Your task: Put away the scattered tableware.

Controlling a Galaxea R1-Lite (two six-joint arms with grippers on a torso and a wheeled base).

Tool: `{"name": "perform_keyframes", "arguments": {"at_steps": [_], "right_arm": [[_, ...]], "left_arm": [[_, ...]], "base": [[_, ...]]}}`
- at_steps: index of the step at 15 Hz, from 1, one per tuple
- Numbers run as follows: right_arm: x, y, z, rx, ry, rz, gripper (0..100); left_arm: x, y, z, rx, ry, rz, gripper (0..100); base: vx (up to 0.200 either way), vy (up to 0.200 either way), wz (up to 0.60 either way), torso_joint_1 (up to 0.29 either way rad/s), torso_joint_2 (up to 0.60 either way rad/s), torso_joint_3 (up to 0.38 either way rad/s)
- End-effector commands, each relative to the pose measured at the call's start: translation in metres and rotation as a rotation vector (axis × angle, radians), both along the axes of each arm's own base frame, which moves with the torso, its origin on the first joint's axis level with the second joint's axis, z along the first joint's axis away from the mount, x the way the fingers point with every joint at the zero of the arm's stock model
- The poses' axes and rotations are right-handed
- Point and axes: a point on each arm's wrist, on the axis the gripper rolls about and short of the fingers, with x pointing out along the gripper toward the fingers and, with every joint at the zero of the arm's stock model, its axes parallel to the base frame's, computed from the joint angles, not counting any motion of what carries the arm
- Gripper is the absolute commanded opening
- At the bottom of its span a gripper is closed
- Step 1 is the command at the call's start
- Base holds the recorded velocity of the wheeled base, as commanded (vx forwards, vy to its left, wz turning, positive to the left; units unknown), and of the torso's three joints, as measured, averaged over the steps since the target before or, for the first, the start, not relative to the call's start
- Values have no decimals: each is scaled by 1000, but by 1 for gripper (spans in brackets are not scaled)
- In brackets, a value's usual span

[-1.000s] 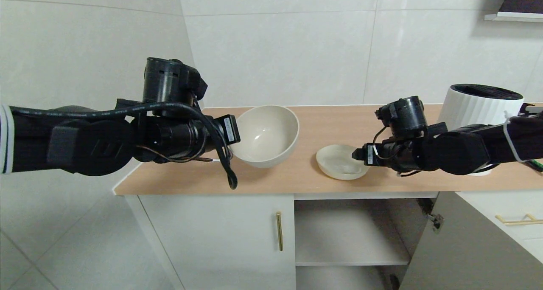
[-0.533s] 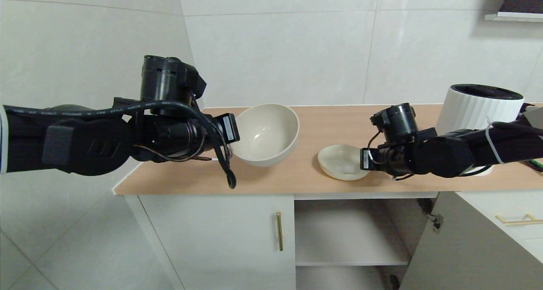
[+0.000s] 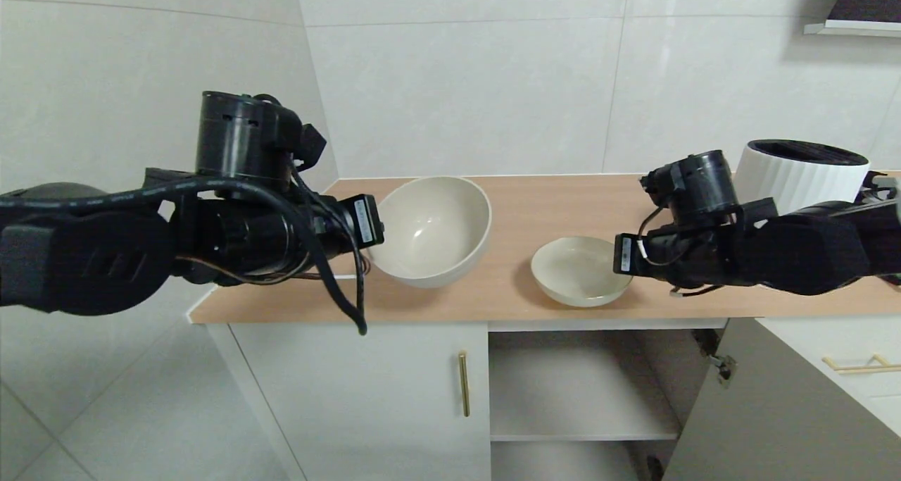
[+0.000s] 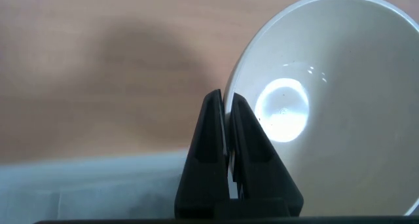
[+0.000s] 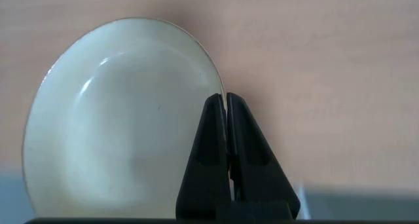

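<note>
Notice your left claw (image 4: 226,96) is pinched narrow on the rim of the bowl (image 3: 433,231) at its 9 o'clock edge, one finger inside and one outside, so the bowl hangs tilted over the counter (image 3: 521,199). Your right claw (image 5: 226,99) clamps the dish (image 3: 577,277) the same way at its 3 o'clock edge, keeping it level. The bowl is at the dish's 9 o'clock, apart from it. Rim grips suit such thin walls. The open shelf (image 3: 570,396), at 6 o'clock below the dish, looks the likely home for both.
</note>
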Motion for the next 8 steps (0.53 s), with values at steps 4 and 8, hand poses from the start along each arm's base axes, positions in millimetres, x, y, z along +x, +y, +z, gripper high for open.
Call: {"name": "perform_keyframes", "arguments": {"at_steps": [4, 8], "right_arm": [[-88, -33, 36, 109, 41, 163, 0], [-100, -39, 22, 91, 82, 164, 0]], "left_arm": [[-58, 20, -6, -11, 35, -73, 0], [-76, 29, -9, -16, 42, -81, 0]], "base": [[0, 0, 0, 0, 0, 0], [-50, 0, 0, 1, -1, 3]]}}
